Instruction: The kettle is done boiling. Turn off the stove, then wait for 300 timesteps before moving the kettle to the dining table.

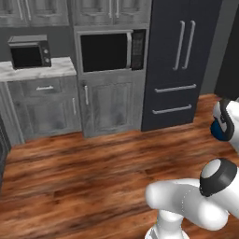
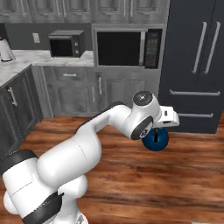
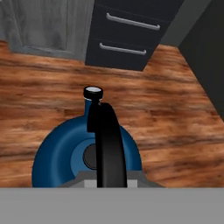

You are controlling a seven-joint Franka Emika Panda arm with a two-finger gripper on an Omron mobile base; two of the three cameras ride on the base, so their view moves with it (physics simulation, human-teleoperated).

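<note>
Glossy blue kettle [image 3: 61, 153], black arched handle pinched by the end effector [image 2: 156, 131], above wooden floor [image 1: 84, 168].

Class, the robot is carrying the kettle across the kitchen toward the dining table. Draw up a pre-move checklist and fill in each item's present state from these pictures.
1. Kettle hangs from the tool by its black handle: ok.
2. Tool's closure on the handle, fingertips visible: cannot tell.
3. Kettle upright, spout level: ok.
4. Kettle off the wooden floor and away from the dark fridge: ok.
5. Dining table in sight as a target: not ok.
6. Stove turned off: cannot tell.
</note>
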